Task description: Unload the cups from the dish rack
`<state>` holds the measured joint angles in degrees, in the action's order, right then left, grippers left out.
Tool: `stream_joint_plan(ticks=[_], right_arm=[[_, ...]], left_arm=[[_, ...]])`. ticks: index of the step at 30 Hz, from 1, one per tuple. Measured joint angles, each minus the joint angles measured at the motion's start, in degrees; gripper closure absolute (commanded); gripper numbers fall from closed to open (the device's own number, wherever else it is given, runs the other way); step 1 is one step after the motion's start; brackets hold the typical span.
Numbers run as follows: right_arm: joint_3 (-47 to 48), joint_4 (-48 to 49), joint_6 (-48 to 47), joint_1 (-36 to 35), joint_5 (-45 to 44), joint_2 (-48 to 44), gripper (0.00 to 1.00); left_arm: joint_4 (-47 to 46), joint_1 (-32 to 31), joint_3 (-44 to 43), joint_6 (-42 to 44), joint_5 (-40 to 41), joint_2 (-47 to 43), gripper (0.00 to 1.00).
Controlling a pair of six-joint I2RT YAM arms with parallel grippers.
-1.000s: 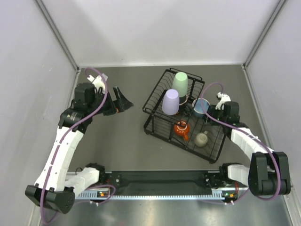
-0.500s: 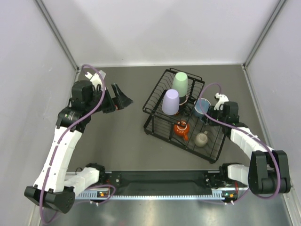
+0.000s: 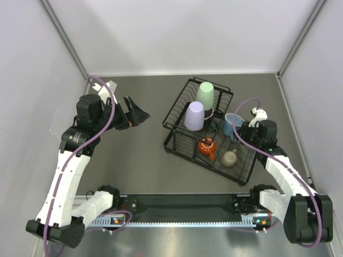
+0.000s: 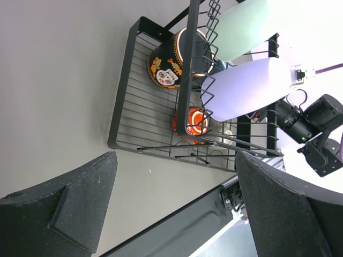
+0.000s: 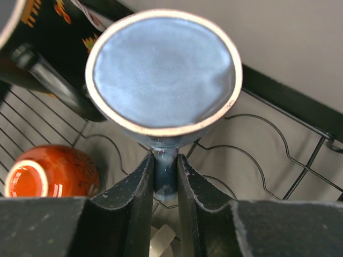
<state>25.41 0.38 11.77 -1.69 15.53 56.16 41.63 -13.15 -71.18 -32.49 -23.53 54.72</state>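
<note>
Right gripper (image 5: 165,167) pinches blue mug (image 5: 163,72), seemingly above dish rack (image 5: 292,99); left gripper (image 4: 174,171) spread.

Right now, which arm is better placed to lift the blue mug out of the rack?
Right. The right gripper grips the blue mug by its handle; the left gripper hangs open, off the rack.

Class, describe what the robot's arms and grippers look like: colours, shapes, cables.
The left arm and right arm have white links, black joints and a purple cable looped alongside. The left gripper and right gripper are black, with two flat wedge-shaped fingers.
</note>
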Motion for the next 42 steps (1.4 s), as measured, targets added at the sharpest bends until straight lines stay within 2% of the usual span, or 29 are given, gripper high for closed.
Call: stream_joint_plan(ticks=[18,25,42], right_arm=[[0.31,-5.64,8.94,0.33,-0.72,-7.17,1.0],[2.97,-8.79,13.14,3.34,-0.63,-12.83,1.0],[7.82,-10.4,24.33,4.48,-0.83,-22.4,1.0]], left_arm=[[0.02,0.0,-0.48,-0.68,-0.02,-0.96,0.04],[0.0,0.0,-1.97,-1.51,-0.15,-0.96,0.04],[-1.4,0.0,-4.22,-5.57,-3.63,-1.09,0.06]])
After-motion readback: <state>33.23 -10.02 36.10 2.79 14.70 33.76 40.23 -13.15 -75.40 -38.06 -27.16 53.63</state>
